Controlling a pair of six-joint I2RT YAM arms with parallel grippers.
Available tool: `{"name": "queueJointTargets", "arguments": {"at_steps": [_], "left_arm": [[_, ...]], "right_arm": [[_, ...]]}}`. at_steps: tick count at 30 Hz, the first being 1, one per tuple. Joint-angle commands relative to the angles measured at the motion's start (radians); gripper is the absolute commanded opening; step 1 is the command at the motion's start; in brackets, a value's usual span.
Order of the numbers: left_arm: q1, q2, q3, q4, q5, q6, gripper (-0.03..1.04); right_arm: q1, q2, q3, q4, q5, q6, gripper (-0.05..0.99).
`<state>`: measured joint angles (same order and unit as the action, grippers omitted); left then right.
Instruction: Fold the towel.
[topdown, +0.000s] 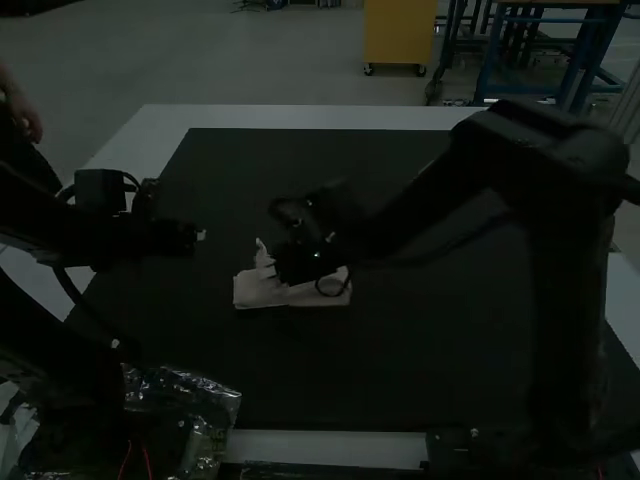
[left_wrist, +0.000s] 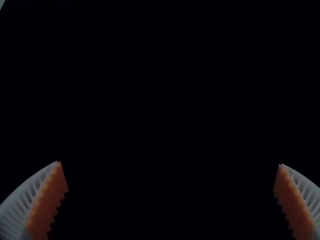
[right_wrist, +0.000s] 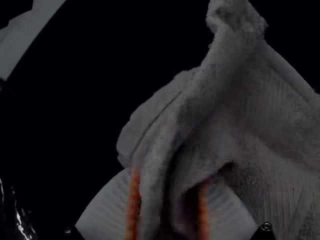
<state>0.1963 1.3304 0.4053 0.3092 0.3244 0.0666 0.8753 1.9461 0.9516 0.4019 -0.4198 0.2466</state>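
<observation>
Dim light over the table, and my right gripper (topdown: 276, 268) has the towel (topdown: 258, 292) pinched.
I see a dark mat (topdown: 410, 370) on the white table (topdown: 300, 117), clear crinkled plastic (topdown: 205, 388) beside the left arm's base, and the towel near the mat's middle, a compact strip with one bunched part standing up. The right wrist view shows me cloth gathered between ribbed fingers (right_wrist: 133, 205); my left gripper (topdown: 199, 236) is spread wide over the mat, well apart from the towel.
</observation>
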Motion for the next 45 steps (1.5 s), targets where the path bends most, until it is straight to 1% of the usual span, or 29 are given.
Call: {"name": "queueJointTargets", "arguments": {"at_steps": [1,2,3,4,5,7,10,16,17,18,19,20,21,23,29,33,37,45], "left_arm": [[0.008,-0.004,-0.002,0.011,-0.012,0.024,0.97],[0.008,-0.008,-0.002,0.014,-0.012,0.024,0.97],[0.009,-0.013,-0.002,0.018,-0.015,0.024,0.97],[0.008,-0.017,-0.002,0.019,-0.022,0.024,0.97],[0.009,-0.022,-0.002,0.024,-0.025,0.022,0.97],[0.008,-0.028,-0.002,0.033,-0.031,0.021,0.97],[0.008,-0.031,-0.002,0.044,-0.045,0.018,0.97],[0.008,-0.031,0.0,0.045,-0.048,0.015,0.97],[0.009,-0.03,0.0,0.045,-0.048,0.015,0.97],[0.008,-0.03,0.0,0.045,-0.048,0.015,0.97],[0.009,-0.03,0.0,0.045,-0.048,0.015,0.97],[0.009,-0.031,-0.002,0.044,-0.048,0.015,0.97],[0.009,-0.031,-0.002,0.044,-0.048,0.015,0.97],[0.009,-0.03,-0.002,0.041,-0.048,0.013,0.97],[0.008,-0.031,-0.002,0.045,-0.048,0.012,0.97],[0.005,-0.03,-0.002,0.045,-0.048,0.012,0.97],[0.003,-0.03,-0.002,0.045,-0.048,0.007,0.97],[0.003,-0.03,-0.002,0.045,-0.044,0.006,0.97]], "right_arm": [[0.022,0.016,0.05,0.014,-0.05,0.042,0.38],[0.025,0.017,0.059,0.014,-0.051,0.042,0.44],[0.03,0.02,0.067,0.014,-0.053,0.042,0.48],[0.034,0.02,0.075,0.014,-0.057,0.042,0.51],[0.037,0.02,0.081,0.015,-0.057,0.046,0.51],[0.04,0.02,0.088,0.015,-0.062,0.053,0.58],[0.04,0.02,0.099,0.014,-0.088,0.079,0.59],[0.022,-0.004,0.11,0.014,-0.094,0.086,0.59],[0.013,-0.013,0.107,0.014,-0.103,0.086,0.55],[0.005,-0.024,0.101,0.015,-0.116,0.085,0.44],[-0.007,-0.035,0.093,0.023,-0.128,0.083,0.27],[-0.018,-0.05,0.076,0.041,-0.135,0.08,0.06],[-0.032,-0.067,0.058,0.069,-0.135,0.082,-0.02],[-0.05,-0.09,0.026,0.11,-0.139,0.088,-0.02],[-0.067,-0.09,-0.05,0.13,-0.135,0.039,-0.02],[-0.07,-0.061,-0.088,0.184,-0.132,0.017,-0.02],[-0.07,-0.019,-0.094,0.221,-0.131,-0.006,-0.02],[-0.071,0.074,-0.066,0.302,-0.126,-0.006,-0.02]]}}
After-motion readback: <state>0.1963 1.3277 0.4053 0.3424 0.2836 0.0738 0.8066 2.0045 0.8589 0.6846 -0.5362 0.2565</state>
